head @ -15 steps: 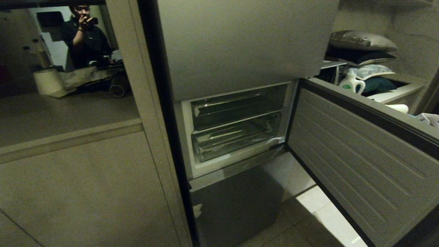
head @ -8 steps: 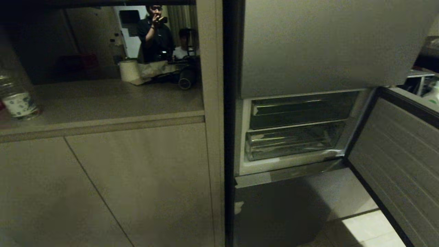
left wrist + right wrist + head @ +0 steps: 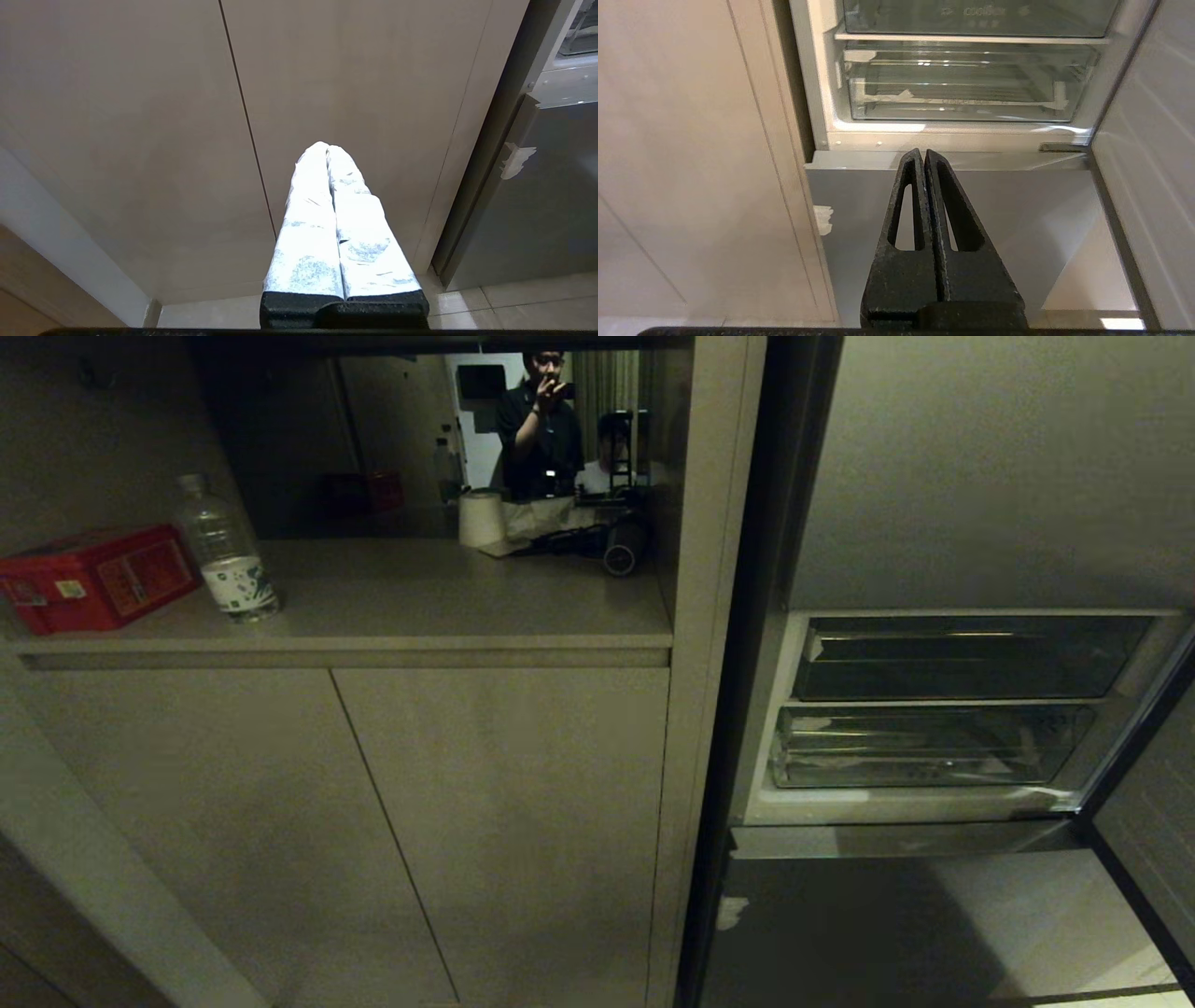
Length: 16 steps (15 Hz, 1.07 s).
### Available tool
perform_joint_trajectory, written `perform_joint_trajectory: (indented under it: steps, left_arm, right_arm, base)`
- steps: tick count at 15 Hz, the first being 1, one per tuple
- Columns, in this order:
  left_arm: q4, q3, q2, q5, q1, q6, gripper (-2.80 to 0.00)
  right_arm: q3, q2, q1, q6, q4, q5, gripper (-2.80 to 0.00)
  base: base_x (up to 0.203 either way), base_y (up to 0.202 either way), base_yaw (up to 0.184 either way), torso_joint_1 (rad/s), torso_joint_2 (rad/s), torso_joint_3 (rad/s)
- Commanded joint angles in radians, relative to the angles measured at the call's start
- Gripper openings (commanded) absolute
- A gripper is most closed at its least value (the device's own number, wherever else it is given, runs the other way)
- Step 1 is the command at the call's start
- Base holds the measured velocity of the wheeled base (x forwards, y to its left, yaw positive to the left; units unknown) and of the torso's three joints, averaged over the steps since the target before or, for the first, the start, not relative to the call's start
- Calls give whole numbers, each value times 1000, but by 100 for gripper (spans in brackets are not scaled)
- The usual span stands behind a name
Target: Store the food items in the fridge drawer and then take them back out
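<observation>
The wide transparent plastic fridge drawer (image 3: 924,756) sits pushed in on the right, below a shallower clear tray (image 3: 962,658), inside the grey fridge with its door swung open. No food pieces show. On the left beige shelf (image 3: 420,607) stand a clear water bottle (image 3: 227,553) and a red box (image 3: 93,576). The left gripper (image 3: 328,148) and right gripper (image 3: 923,153) are clenched, empty.

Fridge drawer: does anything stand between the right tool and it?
Nothing visible does. The right tool, shut and empty, points at the grey panel below the fridge drawer, whose clear front faces it with the door swung aside.
</observation>
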Motion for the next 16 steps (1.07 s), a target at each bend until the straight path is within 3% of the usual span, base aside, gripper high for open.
perform_joint_trajectory:
  steps: [1, 16]
  left_arm:
    - [0, 0, 1, 0, 0, 0, -280]
    - [-2, 0, 1, 0, 0, -2, -280]
  right_arm:
    - [31, 0, 0, 2, 0, 0, -280]
    - [31, 0, 0, 6, 0, -1, -280]
  base:
    - [0, 0, 0, -82, 178, 106]
    - [0, 0, 0, -159, 379, 212]
